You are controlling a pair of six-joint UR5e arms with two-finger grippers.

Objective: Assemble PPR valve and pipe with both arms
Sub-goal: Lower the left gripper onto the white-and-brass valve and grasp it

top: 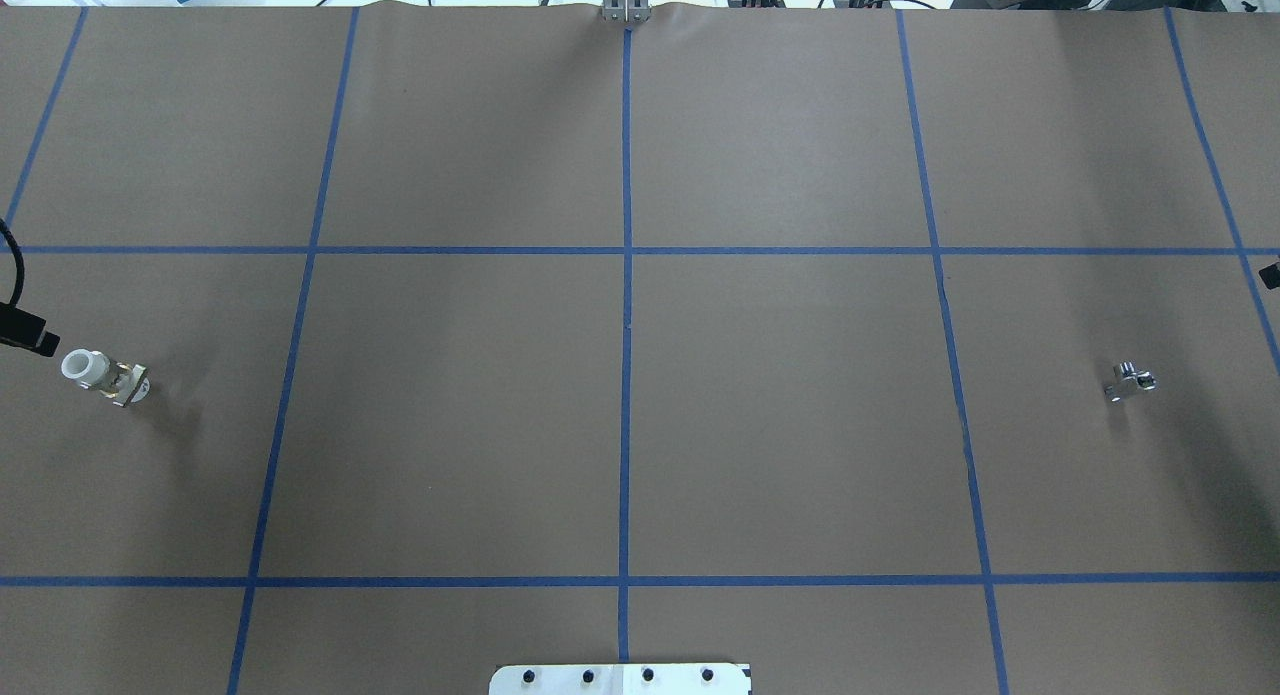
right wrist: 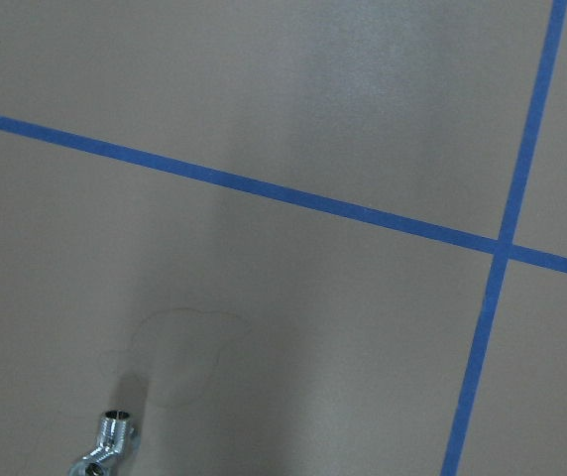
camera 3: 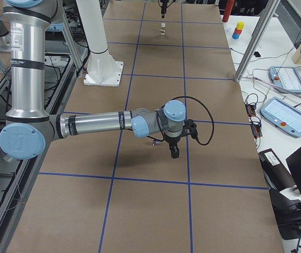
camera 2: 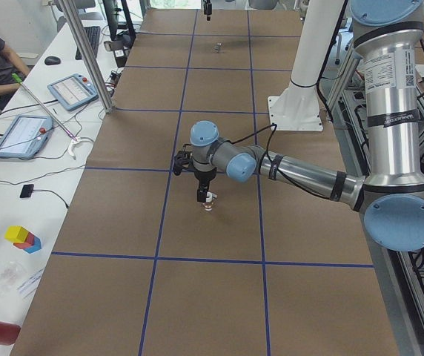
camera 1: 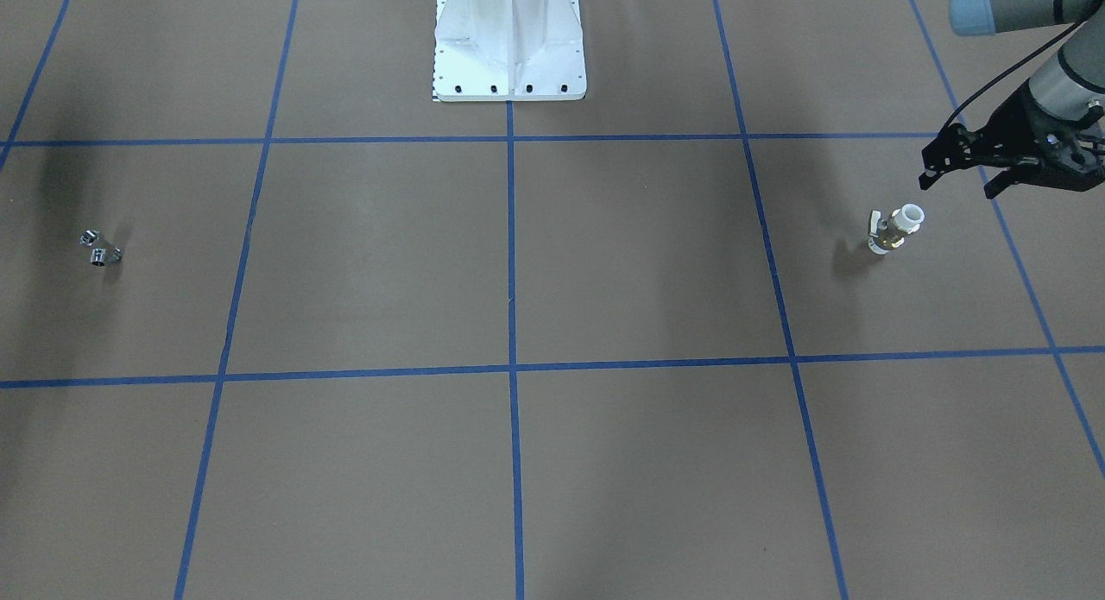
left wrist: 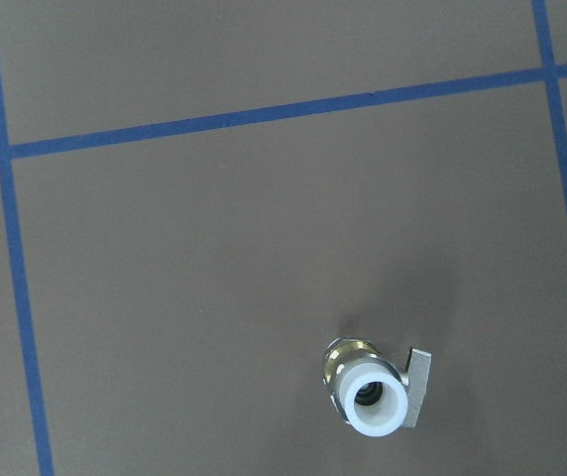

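Brass and white plastic mark the PPR valve, which I see just below my left claw and slightly off its axis: in the left wrist view it sits low and right of centre, one white ring end turned up toward the camera and the small side handle jutting sideways. It rests on the brown paper table, touching nothing else. The left claw hovers above it with its fingers spread wide, holding nothing and touching nothing; I judge this a pre-grasp pose, the gap left generous to straddle the valve body. The pipe lies well apart from the left claw, across the table and near the right claw; in the right wrist view only its upper part shows at the bottom edge, so that claw is not yet centred over it. The right claw's fingers are spread wide too. Each part lies on its own arm's side, which I take as deliberate: one pick per arm, then mating between them.
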